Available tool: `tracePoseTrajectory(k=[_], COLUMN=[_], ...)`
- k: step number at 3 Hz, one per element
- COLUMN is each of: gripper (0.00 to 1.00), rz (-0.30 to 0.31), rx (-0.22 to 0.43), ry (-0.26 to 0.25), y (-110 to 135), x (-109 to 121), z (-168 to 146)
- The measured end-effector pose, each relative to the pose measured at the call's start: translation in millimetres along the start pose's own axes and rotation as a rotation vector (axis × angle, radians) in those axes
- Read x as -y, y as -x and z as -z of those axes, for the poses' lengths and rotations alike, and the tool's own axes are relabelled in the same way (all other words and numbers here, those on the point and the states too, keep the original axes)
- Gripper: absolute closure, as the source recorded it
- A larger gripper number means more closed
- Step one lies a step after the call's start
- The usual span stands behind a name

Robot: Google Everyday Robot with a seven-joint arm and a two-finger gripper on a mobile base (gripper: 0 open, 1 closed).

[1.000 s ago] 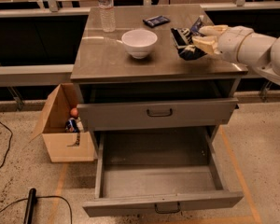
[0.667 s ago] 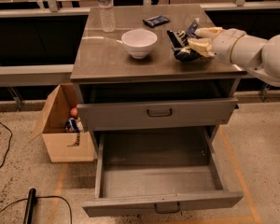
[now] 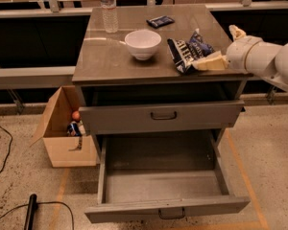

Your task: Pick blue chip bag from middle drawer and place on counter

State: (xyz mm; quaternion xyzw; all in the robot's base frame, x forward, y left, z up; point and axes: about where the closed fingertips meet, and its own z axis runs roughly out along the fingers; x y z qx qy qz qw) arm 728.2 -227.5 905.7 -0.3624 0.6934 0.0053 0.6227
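Observation:
The blue chip bag (image 3: 186,52), crinkled navy foil with white lettering, lies on the counter (image 3: 110,57) near its right front, beside the white bowl (image 3: 142,43). My gripper (image 3: 223,47) is at the counter's right edge, just right of the bag. It is open: the lower finger (image 3: 209,63) touches the bag's right edge and the other finger points up and away. The middle drawer (image 3: 163,186) stands pulled out below, its grey floor bare.
A water bottle (image 3: 108,8) stands at the counter's back left and a small flat dark blue packet (image 3: 160,21) lies at the back. The upper drawer is partly open. A cardboard box (image 3: 62,128) sits on the floor at the left, with a black cable (image 3: 32,210) nearby.
The gripper has drawn back to the right, off the chip bag. The bag now rests on the counter, lying lower and more spread out than before.

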Motion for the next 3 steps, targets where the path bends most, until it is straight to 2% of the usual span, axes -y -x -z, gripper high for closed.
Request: tracePoseTrajectory(k=[2, 3], gripper=[0.0, 0.0], rz=[-0.06, -0.128], rx=[-0.232, -0.303], ry=[-0.133, -0.178], y=[-56.0, -92.3], x=[11.7, 24.8], z=[65.6, 92.7])
